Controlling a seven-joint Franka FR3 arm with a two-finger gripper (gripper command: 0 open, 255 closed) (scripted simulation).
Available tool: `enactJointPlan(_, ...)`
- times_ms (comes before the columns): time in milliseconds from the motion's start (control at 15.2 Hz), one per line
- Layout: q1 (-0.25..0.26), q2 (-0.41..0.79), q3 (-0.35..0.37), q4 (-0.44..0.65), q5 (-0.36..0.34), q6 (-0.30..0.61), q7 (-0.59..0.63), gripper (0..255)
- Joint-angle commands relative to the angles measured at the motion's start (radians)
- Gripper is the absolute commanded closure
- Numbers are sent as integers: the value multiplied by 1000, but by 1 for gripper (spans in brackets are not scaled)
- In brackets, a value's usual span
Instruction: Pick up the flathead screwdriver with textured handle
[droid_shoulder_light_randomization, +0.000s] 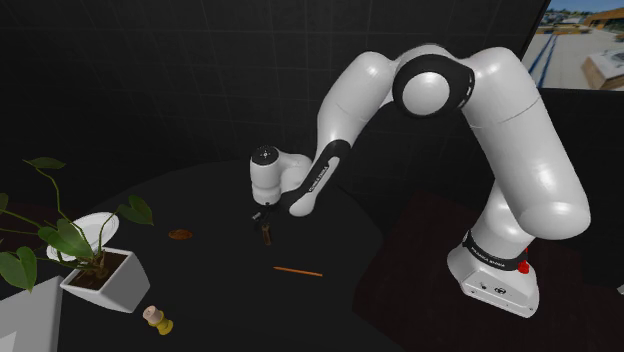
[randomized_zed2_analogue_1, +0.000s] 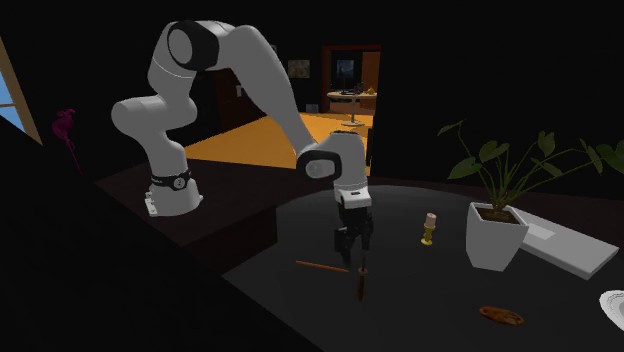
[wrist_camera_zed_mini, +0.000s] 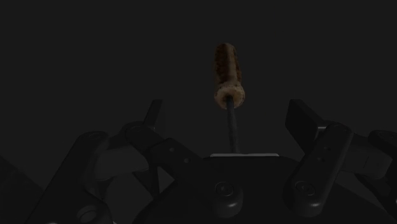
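A: So, is it picked up yet?
B: Not yet. Your tool (randomized_zed2_analogue_1: 352, 248) hangs spread over the screwdriver (wrist_camera_zed_mini: 229, 70), which stands upright on the bench (randomized_zed2_analogue_1: 440, 300), its shaft untouched between the jaws. Your approach looks done; closing and lifting are left.
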Motion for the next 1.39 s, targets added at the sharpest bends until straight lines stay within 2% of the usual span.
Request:
enactJointPlan(0, 20, 52, -13, 50, -7, 3, 15, 0)
enactJointPlan(528, 39, 132, -39, 90, -24, 46, 38, 0)
enactJointPlan(594, 40, 133, -39, 90, -24, 46, 38, 255)
enactJointPlan(1320, 33, 107, -31, 76, -20, 34, 31, 255)
